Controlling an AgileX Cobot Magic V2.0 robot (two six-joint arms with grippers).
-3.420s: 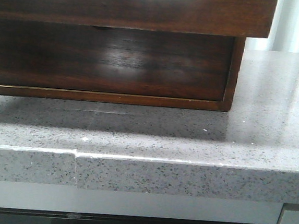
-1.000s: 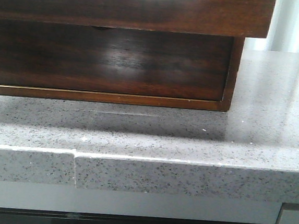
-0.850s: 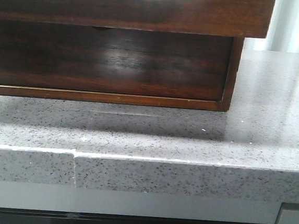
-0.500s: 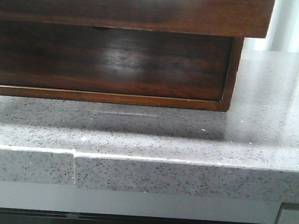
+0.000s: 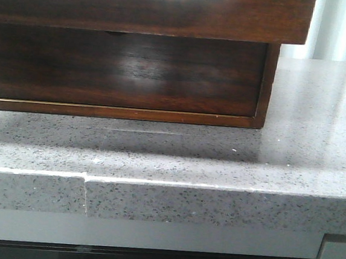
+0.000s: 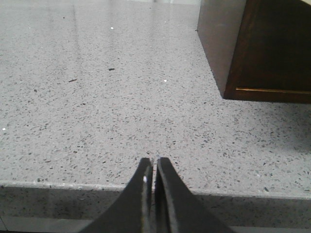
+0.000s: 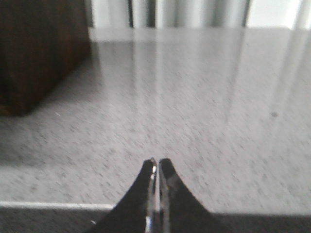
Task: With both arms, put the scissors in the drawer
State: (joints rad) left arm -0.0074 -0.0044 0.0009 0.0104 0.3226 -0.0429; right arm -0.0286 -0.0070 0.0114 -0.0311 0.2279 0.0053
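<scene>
**Ana:** Across the front view, what step would you say this is?

**Ben:** Probably the very start or the very end. The drawer (image 5: 147, 9) juts out over the lower body of the cabinet (image 5: 123, 70), so it looks pulled open. Neither arm shows there, and the scissors appear in no view. They may lie inside the drawer, but its inside is hidden.

**Ana:** And the left wrist view?

**Ben:** The left gripper (image 6: 154, 167) hangs at the near edge of the countertop (image 6: 97, 107), fingers pressed together with nothing between them. It points forward over bare stone, with the cabinet corner off to one side and well apart.

**Ana:** The right wrist view?

**Ben:** Much the same, though blurred. The right gripper (image 7: 156, 167) is closed and empty, level with the counter edge, and the cabinet's dark side sits far off.

**Ana:** So what does the next move call for?

**Ben:** If the scissors are still out, someone must find them first. If they are inside, one arm should steady the cabinet while the other pushes the drawer front.
</scene>
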